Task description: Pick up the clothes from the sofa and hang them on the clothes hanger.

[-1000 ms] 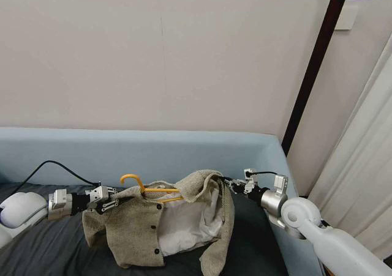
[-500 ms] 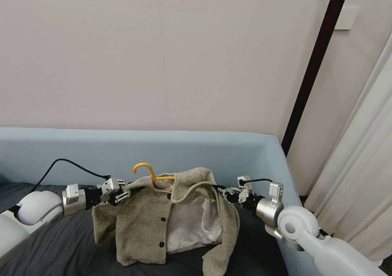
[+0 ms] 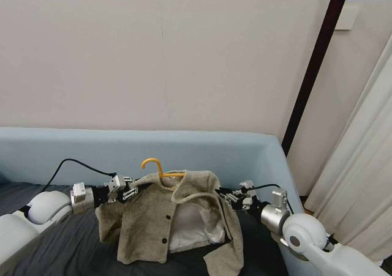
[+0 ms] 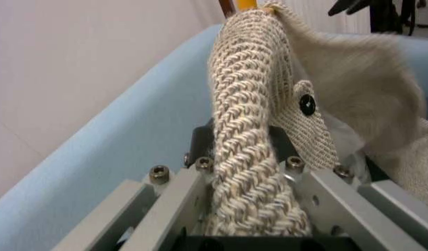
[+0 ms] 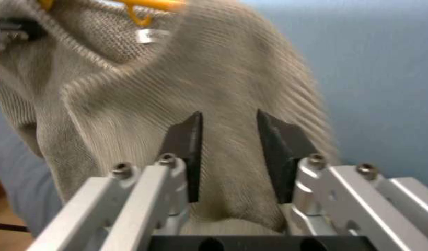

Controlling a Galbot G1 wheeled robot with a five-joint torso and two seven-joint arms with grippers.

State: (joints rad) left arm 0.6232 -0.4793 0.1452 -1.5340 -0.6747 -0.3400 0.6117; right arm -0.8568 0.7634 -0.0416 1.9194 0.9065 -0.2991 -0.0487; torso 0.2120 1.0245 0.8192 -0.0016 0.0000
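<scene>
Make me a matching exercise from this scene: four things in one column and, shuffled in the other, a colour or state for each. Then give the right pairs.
Things:
1. hanger
2. jacket
3. sofa
4. left end effector

Colour or state:
a. light blue
b. shut on one shoulder of the garment
c. yellow
d. beige, with dark buttons

Pairs: 1-c, 2-d, 3-a, 4-b.

The right end effector has let go of the jacket's other shoulder.
</scene>
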